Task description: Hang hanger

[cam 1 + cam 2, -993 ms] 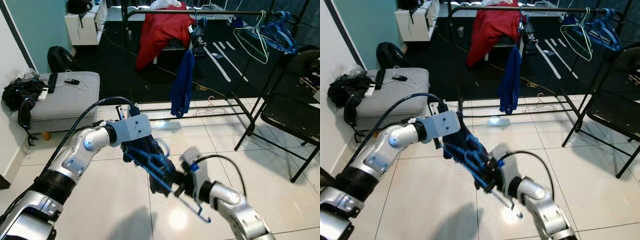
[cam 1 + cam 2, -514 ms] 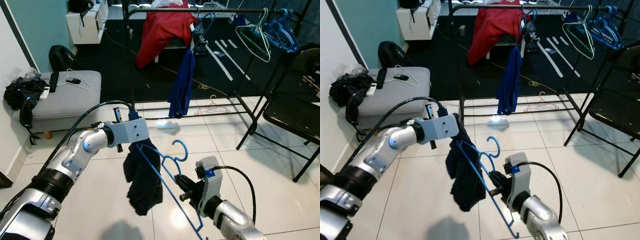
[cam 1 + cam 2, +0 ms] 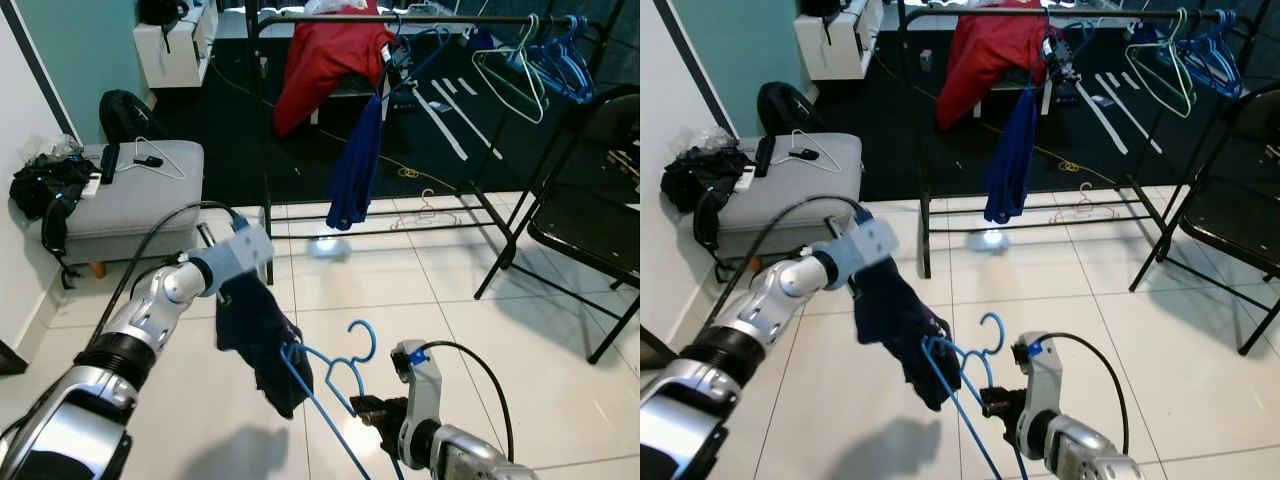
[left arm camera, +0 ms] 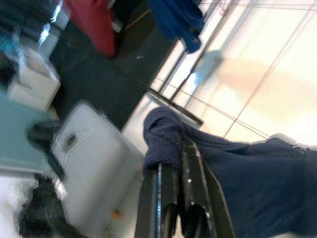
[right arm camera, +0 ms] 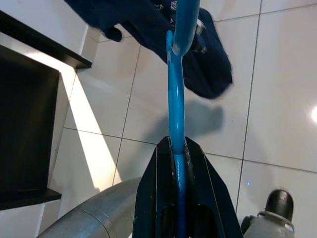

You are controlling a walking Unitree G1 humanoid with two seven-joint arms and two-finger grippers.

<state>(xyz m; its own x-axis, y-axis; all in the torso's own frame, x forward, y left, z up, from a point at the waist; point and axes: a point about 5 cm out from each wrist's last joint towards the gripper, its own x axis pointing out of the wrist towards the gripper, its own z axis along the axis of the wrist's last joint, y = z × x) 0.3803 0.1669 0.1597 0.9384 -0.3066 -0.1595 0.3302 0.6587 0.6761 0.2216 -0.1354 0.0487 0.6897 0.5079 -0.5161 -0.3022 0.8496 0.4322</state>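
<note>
My right gripper (image 5: 177,145) is shut on the sloping shoulder of a blue plastic hanger (image 3: 335,372), low in front of me; its hook (image 3: 362,336) points up. A dark navy garment (image 3: 256,332) hangs from my left gripper (image 4: 174,157), which is shut on a bunched edge of the cloth, up and to the left of the hanger. The hanger's far end (image 5: 182,25) meets the lower part of the navy garment (image 5: 203,59). Beyond stands a black clothes rack (image 3: 400,18).
A red garment lies over a seat behind the rack; on the rack hang a blue garment (image 3: 355,165), a green hanger (image 3: 505,70) and blue hangers (image 3: 560,60). A grey ottoman (image 3: 130,195) with a black bag (image 3: 40,190) stands at the left, a black folding chair (image 3: 590,220) at the right.
The garment was bunched over the hanger between both grippers. My left gripper has since drawn it down and to the left, and the right gripper with the hanger has sunk lower.
</note>
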